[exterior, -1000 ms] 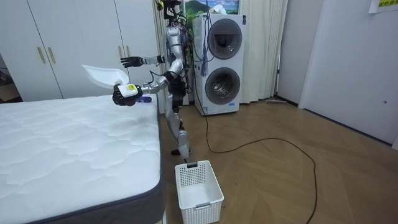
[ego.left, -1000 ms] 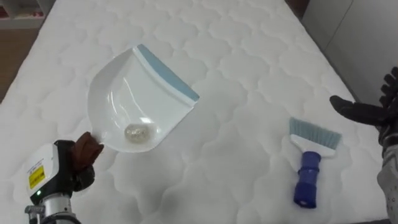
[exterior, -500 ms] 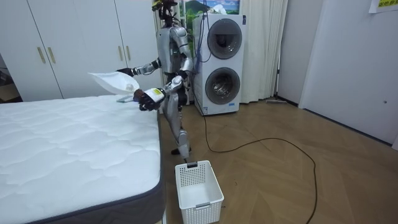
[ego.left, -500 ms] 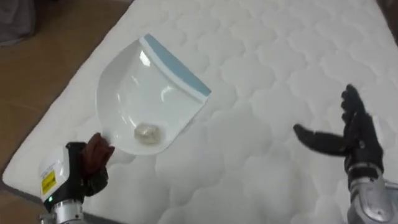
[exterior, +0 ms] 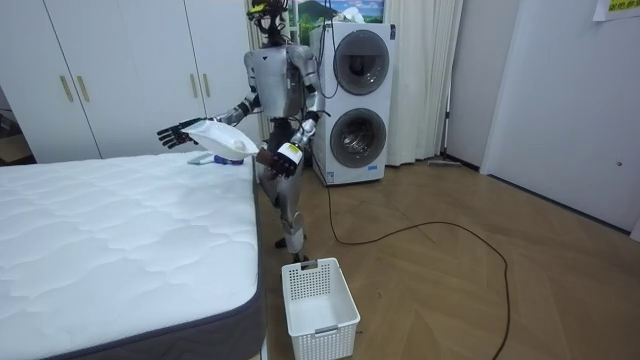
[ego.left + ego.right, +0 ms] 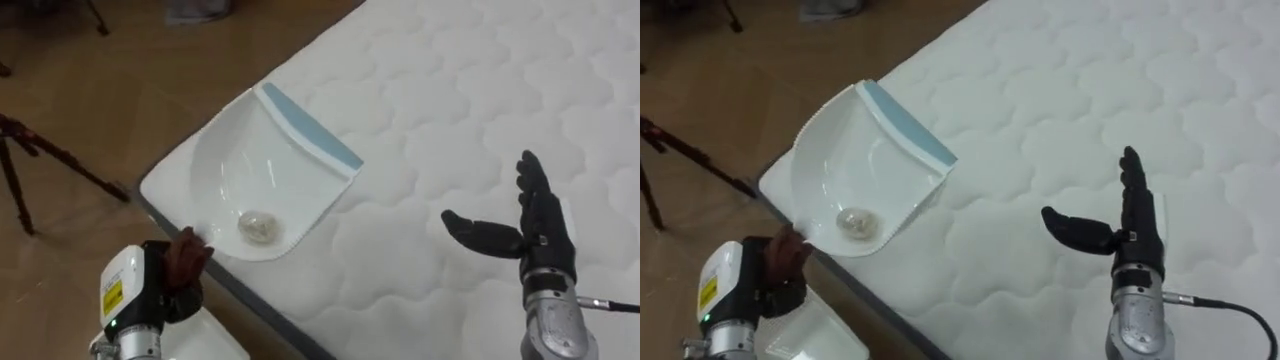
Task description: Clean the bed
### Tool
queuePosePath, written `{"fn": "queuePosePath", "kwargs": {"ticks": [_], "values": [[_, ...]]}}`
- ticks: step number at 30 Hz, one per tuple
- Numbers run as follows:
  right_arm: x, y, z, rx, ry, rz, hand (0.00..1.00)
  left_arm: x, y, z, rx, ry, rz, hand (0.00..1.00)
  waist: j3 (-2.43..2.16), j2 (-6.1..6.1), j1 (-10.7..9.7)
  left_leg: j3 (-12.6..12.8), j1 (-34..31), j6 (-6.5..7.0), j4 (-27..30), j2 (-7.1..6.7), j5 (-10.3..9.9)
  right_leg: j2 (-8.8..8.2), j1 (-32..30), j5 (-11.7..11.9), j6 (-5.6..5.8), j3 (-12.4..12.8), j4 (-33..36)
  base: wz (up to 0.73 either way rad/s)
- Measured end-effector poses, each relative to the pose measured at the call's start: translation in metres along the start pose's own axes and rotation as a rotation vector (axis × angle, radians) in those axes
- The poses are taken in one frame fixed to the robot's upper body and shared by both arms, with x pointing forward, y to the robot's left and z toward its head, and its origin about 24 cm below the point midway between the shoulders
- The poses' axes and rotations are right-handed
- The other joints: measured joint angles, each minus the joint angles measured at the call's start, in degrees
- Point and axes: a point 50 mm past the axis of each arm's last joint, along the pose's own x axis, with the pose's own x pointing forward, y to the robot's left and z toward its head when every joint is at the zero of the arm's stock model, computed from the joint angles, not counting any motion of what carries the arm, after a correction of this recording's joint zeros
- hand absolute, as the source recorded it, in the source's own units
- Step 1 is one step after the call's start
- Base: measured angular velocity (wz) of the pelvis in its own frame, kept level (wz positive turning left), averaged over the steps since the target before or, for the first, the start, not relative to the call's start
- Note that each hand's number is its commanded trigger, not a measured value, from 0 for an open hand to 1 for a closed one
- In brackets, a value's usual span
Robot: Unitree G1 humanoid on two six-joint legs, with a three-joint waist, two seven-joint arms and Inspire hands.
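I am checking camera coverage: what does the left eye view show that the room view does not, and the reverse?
Left eye view: a small crumpled scrap in the dustpan, and tripod legs on the floor. Room view: the whole of a white basket on the floor near the bed's corner, and stacked washing machines behind the robot. Both: the left hand, fingers round the dustpan's handle, and the open right hand over the bed.

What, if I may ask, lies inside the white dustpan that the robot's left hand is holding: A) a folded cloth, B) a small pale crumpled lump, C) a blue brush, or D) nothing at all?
B: a small pale crumpled lump sits deep in the dustpan, which the left hand grips by the handle at the edge of the mattress.
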Motion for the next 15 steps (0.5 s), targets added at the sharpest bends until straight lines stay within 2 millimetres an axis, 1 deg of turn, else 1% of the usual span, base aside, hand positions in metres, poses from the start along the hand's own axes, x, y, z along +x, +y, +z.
{"fn": "queuePosePath", "kwargs": {"ticks": [1,2,3,4,5,6,7,8,9,10,11,12,13,14,15], "values": [[0.0,-0.001,-0.001,-0.001,0.006,-0.009,0.0,0.0,-0.001,0.001,-0.003,0.0,-0.002,1.0,0.03,0.21,0.04,0.08,-0.25,0.27,0.03,-0.07,0.16,-0.41,-0.22,-0.03,0.04,-1.4,1.25,0.35],[0.0,-0.001,-0.003,0.0,0.013,-0.015,0.0,-0.001,-0.002,0.001,-0.004,0.0,-0.004,1.0,0.05,0.3,-0.02,0.11,-0.28,0.47,0.04,-0.11,0.24,-0.78,-0.27,-0.16,0.26,-2.27,2.4,0.4],[-0.001,-0.001,-0.006,0.001,0.03,-0.025,0.0,-0.001,-0.003,0.002,-0.005,-0.003,-0.008,1.0,0.01,0.38,0.04,0.04,-0.09,0.73,0.07,-0.23,0.1,-1.67,-1.17,-0.51,0.32,-3.12,5.89,0.44],[-0.002,-0.001,-0.009,0.006,0.041,-0.03,0.0,-0.001,-0.003,0.002,-0.004,-0.006,-0.011,1.0,0.03,0.6,0.27,-1.83,0.15,1.27,0.12,-0.77,-0.1,-2.71,-2.98,-0.78,-0.03,-2.55,11.28,0.48],[-0.002,0.0,-0.009,0.004,0.043,-0.03,0.0,-0.001,-0.003,0.003,-0.004,-0.009,-0.011,1.0,0.13,0.68,0.04,-3.98,0.53,1.6,0.06,-1.38,0.01,-3.15,-4.63,-0.84,-0.61,-1.51,14.43,0.55],[-0.003,0.002,-0.01,-0.001,0.046,-0.024,0.0,0.0,-0.002,0.003,-0.001,-0.012,-0.009,1.0,0.39,0.84,-0.81,-10.13,0.98,2.18,-0.75,-3.32,0.44,-2.05,-8.62,-3.14,-3.35,4.69,18.88,0.45],[-0.001,0.007,-0.007,-0.006,0.033,-0.004,0.0,0.001,0.0,0.002,-0.004,-0.005,0.001,1.0,0.41,0.89,-0.88,-14.34,1.42,2.03,-2.58,-4.07,1.34,1.28,-11.7,-4.86,-5.43,9.46,18.24,0.43],[0.001,0.009,-0.005,-0.007,0.023,0.003,0.0,0.001,0.001,0.001,-0.005,-0.002,0.006,1.0,0.6,1.2,-1.61,-16.73,1.72,1.8,-3.75,-4.34,2.49,3.01,-12.52,-4.99,-5.77,10.95,16.64,0.64],[0.002,0.011,-0.003,-0.011,0.013,0.003,0.0,0.003,0.004,0.0,-0.003,-0.001,0.007,1.0,0.73,1.44,-3.19,-22.73,2.69,1.42,-6.56,-5.33,5.04,6.51,-13.41,-4.73,-6.16,13.72,11.78,1.09],[0.001,0.01,-0.005,-0.013,0.021,-0.008,0.0,0.005,0.005,0.001,0.004,-0.009,-0.005,1.0,0.52,0.77,-4.39,-28.74,3.49,0.78,-9.15,-6.72,7.12,9.15,-14.38,-3.59,-6.76,17.42,6.57,1.21],[0.001,0.009,-0.006,-0.014,0.024,-0.017,0.0,0.006,0.005,0.001,0.007,-0.014,-0.014,1.0,0.56,0.43,-4.79,-31.26,3.68,0.48,-9.84,-7.49,7.75,10.19,-14.85,-2.48,-7.17,19.94,4.69,1.16],[0.001,0.007,-0.007,-0.015,0.03,-0.042,0.0,0.007,0.003,0.004,0.012,-0.029,-0.035,1.0,0.46,-0.36,-5.0,-35.27,3.71,0.02,-10.02,-9.02,8.61,11.35,-16.05,-0.27,-7.58,23.85,2.16,1.06],[0.001,0.004,-0.008,-0.013,0.037,-0.065,0.0,0.007,0.001,0.006,0.02,-0.044,-0.06,1.0,0.36,-1.22,-4.93,-36.76,3.01,-0.39,-9.42,-10.72,8.89,10.81,-16.38,0.92,-7.49,24.99,0.51,1.07],[0.001,0.003,-0.009,-0.017,0.039,-0.078,0.0,0.007,-0.001,0.008,0.023,-0.051,-0.075,1.0,0.44,-1.45,-4.89,-36.09,2.25,-0.61,-8.5,-11.38,9.06,10.2,-16.41,2.36,-7.57,23.82,0.75,1.12],[0.0,0.0,-0.01,-0.024,0.045,-0.096,0.0,0.005,-0.005,0.009,0.033,-0.064,-0.103,1.0,0.6,-1.55,-4.81,-26.35,0.64,0.04,-6.41,-9.54,8.39,7.75,-16.16,4.08,-7.69,18.35,1.54,0.9]]}}
